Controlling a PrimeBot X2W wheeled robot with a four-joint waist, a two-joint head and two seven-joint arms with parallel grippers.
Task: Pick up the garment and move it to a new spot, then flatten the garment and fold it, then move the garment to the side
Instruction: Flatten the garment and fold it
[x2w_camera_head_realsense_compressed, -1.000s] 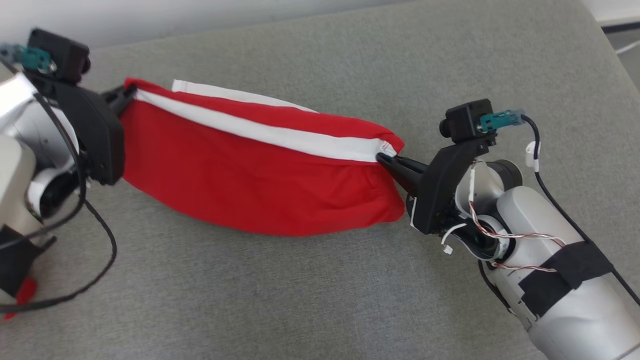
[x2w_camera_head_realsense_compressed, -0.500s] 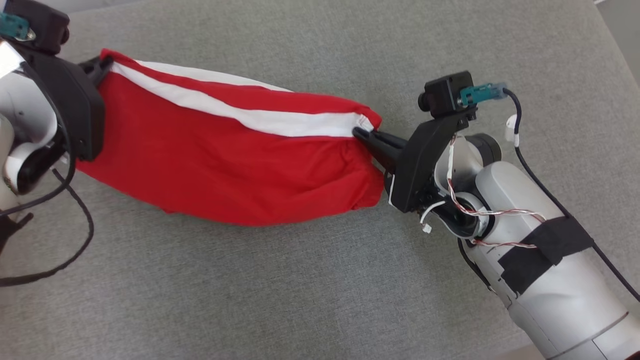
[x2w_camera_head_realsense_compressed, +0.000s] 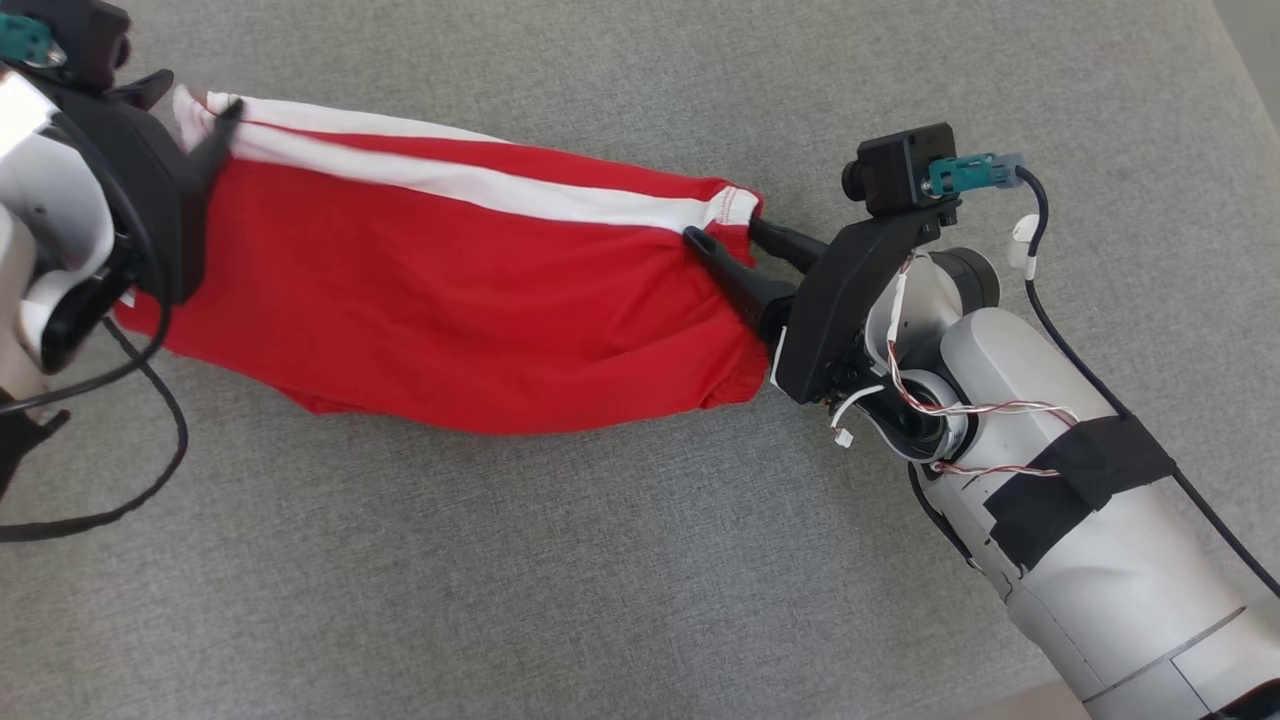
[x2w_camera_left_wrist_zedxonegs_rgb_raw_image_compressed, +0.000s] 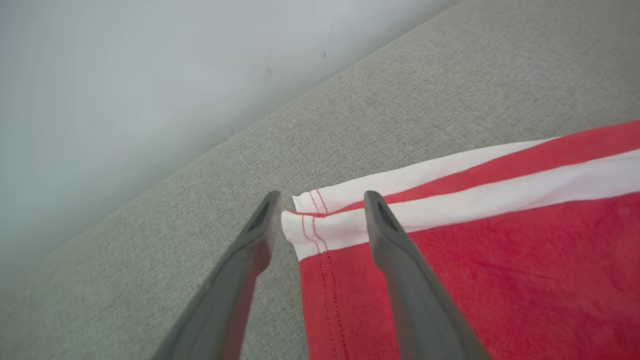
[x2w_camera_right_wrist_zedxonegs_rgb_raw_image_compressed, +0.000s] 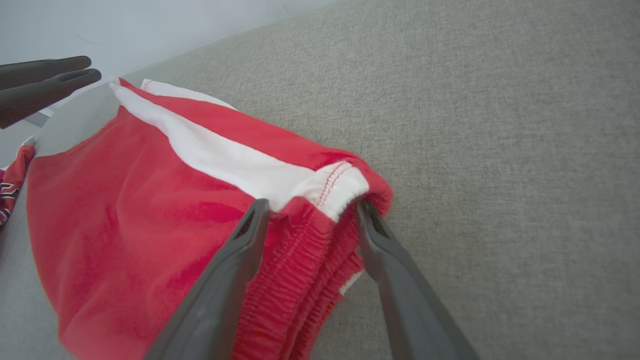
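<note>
Seems to be the end of the first step, the setting down at the new spot. Shows the red garment (x2w_camera_head_realsense_compressed: 450, 290) with its white stripe (x2w_camera_head_realsense_compressed: 480, 185) stretched long over the grey fabric surface (x2w_camera_head_realsense_compressed: 600, 560), between the two arms, and lying on it as far as can be judged. Shows the left claw (x2w_camera_left_wrist_zedxonegs_rgb_raw_image_compressed: 322, 200) apart, with one finger at each side of the hemmed corner (x2w_camera_left_wrist_zedxonegs_rgb_raw_image_compressed: 310, 232), not pinching it, near the edge below the pale wall (x2w_camera_left_wrist_zedxonegs_rgb_raw_image_compressed: 100, 75). Shows the right claw (x2w_camera_right_wrist_zedxonegs_rgb_raw_image_compressed: 311, 204) apart as well, astride the gathered waistband (x2w_camera_right_wrist_zedxonegs_rgb_raw_image_compressed: 300, 260) at the other end, with cloth bunched between the fingers and touching at least one, but not clamped.

Not yet flat: rounded and puffy along the lower edge in the head view, thick with layers at the waistband end. Not yet folded, not yet moved aside.

Next, probably: to draw both claws back clear of the cloth without dragging the corners, then to come down for the flattening. Calls for care at the right end, because of the elastic, easy to catch on a finger and so to pull the whole piece out of line. Looks soft and thin, so likely to wrinkle under any sideways push; better to smooth outward from the middle, or to pull at both ends together.

As for containers: none to report among these things, and nothing put inside anything.
</note>
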